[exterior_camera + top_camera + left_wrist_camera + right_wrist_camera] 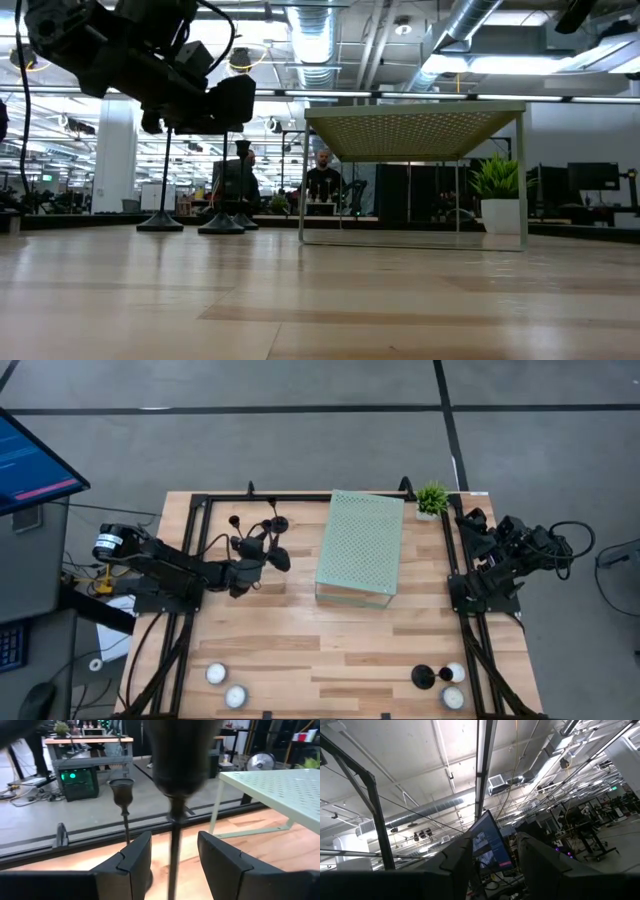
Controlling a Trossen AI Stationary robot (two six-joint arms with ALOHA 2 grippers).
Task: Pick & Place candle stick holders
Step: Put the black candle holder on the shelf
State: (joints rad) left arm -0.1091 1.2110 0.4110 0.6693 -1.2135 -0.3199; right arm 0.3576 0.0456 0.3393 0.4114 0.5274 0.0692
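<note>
The left gripper (268, 552) reaches over the far left part of the table (300, 640), among a cluster of black holders; in the left wrist view its fingers (135, 857) stand part open on either side of the thin stem of a holder (176, 835), whose cup looms close above them, but whether the pads actually touch the stem I cannot tell; a second holder (122, 795) stands just beyond, upright and free; from above two cups show near the back rail, one (236, 520) to the left and one (281, 522) to the right; in the low view three disc bases rest on the wood beneath the arm, left of the green shelf (361, 543); a fourth holder (424, 677) stands at the near right corner, touching or just beside a tealight (455, 672); the right gripper (492, 865) is folded back at the right edge, pointed up at the ceiling, fingers part open and holding nothing.
</note>
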